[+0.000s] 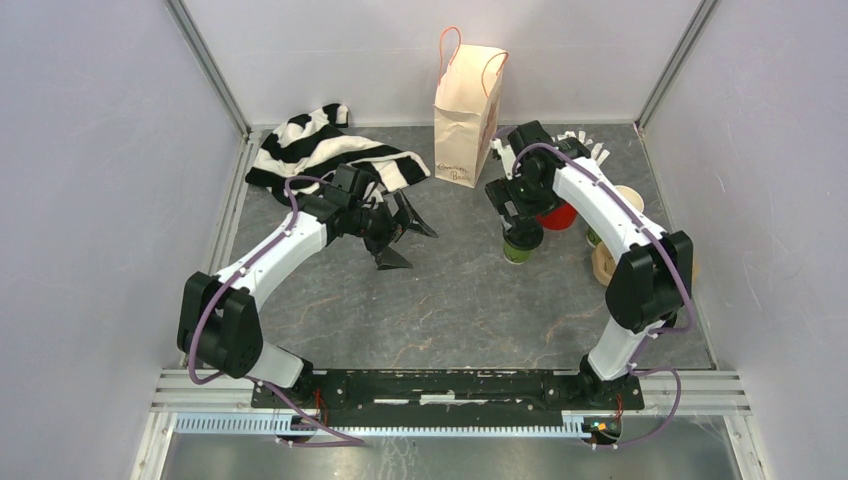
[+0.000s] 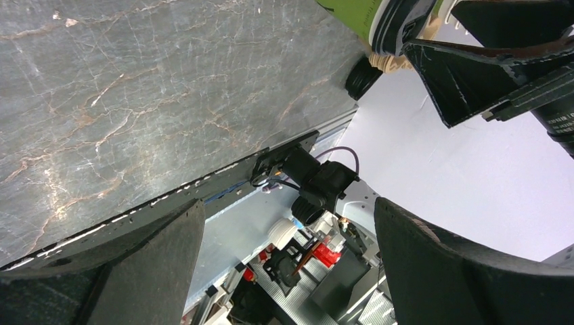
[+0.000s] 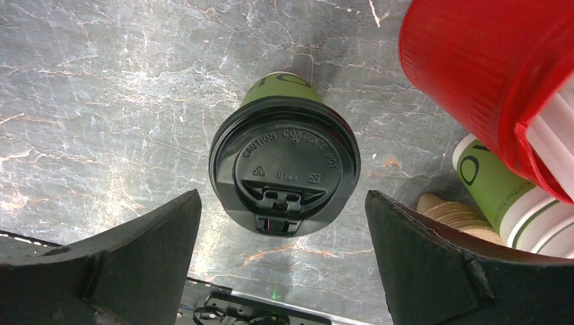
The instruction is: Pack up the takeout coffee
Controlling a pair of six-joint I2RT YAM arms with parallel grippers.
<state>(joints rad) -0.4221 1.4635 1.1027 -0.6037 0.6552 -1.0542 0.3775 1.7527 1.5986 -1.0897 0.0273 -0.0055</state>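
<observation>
On the veined grey tabletop (image 3: 101, 101), one green paper coffee cup (image 3: 284, 172) with a round black plastic lid stands between the wide-spread fingers of the right gripper (image 3: 283, 196), not touching them, beside one ribbed red cup (image 3: 487, 74); left gripper (image 2: 288, 203) wide too, empty.
</observation>
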